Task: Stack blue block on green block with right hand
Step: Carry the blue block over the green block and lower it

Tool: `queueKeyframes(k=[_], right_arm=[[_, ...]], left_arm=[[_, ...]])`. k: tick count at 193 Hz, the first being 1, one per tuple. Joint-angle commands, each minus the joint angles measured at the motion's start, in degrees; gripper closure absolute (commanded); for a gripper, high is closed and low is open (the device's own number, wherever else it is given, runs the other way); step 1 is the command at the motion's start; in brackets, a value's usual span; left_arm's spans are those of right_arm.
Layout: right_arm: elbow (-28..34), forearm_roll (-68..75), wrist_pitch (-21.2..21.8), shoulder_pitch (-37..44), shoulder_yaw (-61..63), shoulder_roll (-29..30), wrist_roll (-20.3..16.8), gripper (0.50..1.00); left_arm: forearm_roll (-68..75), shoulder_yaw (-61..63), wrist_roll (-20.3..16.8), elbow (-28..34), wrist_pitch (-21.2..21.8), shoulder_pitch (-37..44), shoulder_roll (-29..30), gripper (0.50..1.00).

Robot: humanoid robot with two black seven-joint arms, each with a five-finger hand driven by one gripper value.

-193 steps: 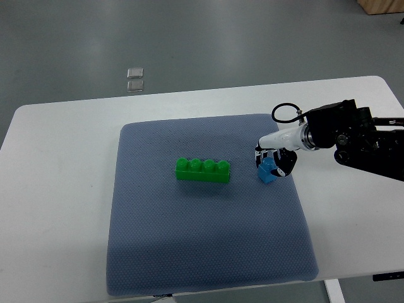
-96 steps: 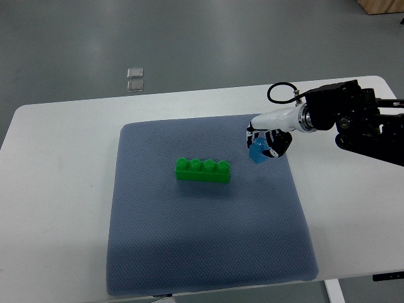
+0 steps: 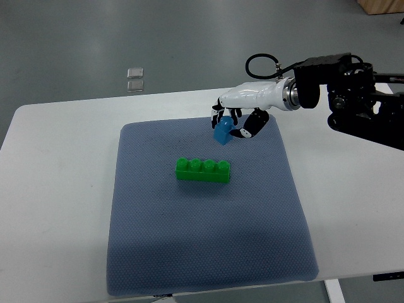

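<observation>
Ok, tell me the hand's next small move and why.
Probably carry the blue block a little further toward the picture's lower left, then lower it. The right hand grips it in the air, up and to the right of the green block, whose four studs are bare.

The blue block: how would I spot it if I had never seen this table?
Find the white table and the grey-blue mat on it. Near the mat's far edge the right hand grips the blue block, tilted, beyond the long green block. It is the only blue piece, and much shorter than the green one.
</observation>
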Motion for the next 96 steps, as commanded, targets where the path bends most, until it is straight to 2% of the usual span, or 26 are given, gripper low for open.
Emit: queueKeyframes(k=[1,40,96], right_arm=[[-0.05,-0.82,-1.31,-0.88,-0.03,0.2,3.6,1.0],[-0.23,-1.17,-2.11,-1.41,-0.03,3.45,5.27,1.0],[-2.95,-4.08,-3.07,-2.99,-0.03,6.97,5.36,1.0]], left_arm=[[0.0,0.0,0.0,0.0,0.01,0.0,0.0,0.5],[0.0,0.0,0.0,0.0,0.01,0.0,0.0,0.5],[0.0,0.0,0.0,0.0,0.01,0.0,0.0,0.5]])
